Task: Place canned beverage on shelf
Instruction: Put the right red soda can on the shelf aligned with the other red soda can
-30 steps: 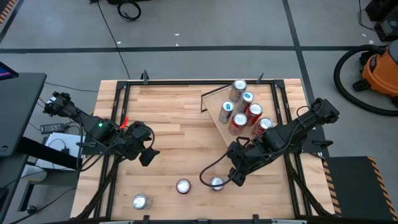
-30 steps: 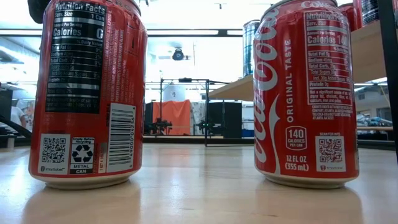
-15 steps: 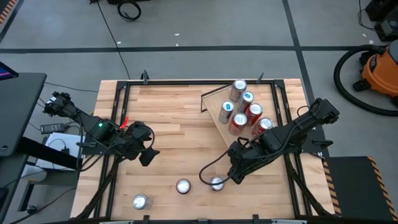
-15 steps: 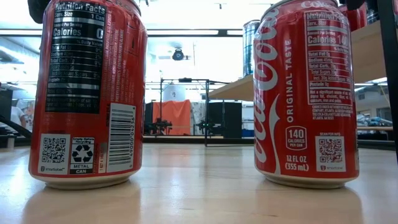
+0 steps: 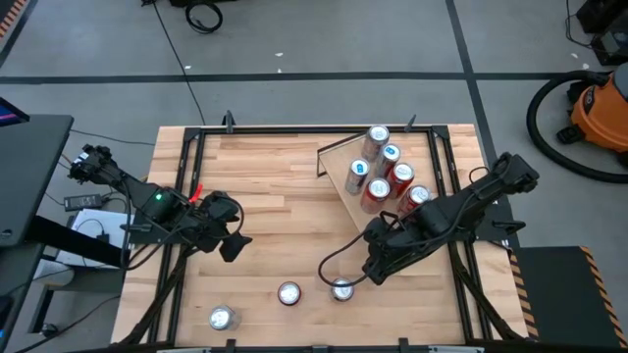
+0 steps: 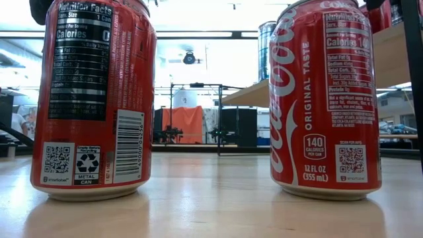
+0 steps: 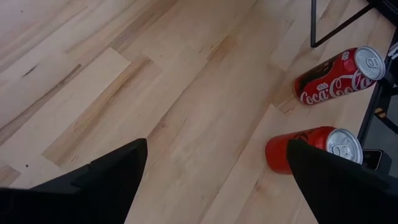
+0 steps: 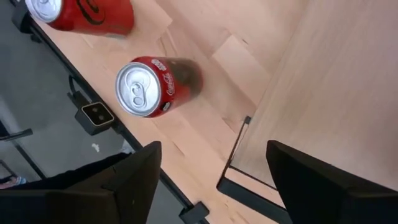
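Note:
Two red cans and a silver one stand upright on the tabletop near its front edge [image 5: 221, 318] [image 5: 288, 293] [image 5: 341, 290]. The low view shows two of them close up [image 6: 92, 99] [image 6: 324, 99]. The shelf [image 5: 339, 162], a light wood plank with black rails, stands at the back right and bears several cans [image 5: 388, 176]. My right gripper [image 5: 370, 275] hangs open above the table, just right of and beyond the rightmost can [image 8: 152, 87], with nothing between its fingers [image 8: 214, 180]. My left gripper [image 5: 235, 245] waits open over the table's left half [image 7: 214, 180].
The black frame rails [image 5: 186, 196] run along the table's left and right sides. A small black camera box [image 8: 93, 115] sits at the front edge by the cans. The shelf's corner rail [image 8: 239, 149] stands close to my right gripper. Bare wood lies mid-table [image 5: 285, 206].
My right gripper has rolled a little about its own pointing line while staying just right of and beyond the rightmost can. The cans and my left arm have kept still.

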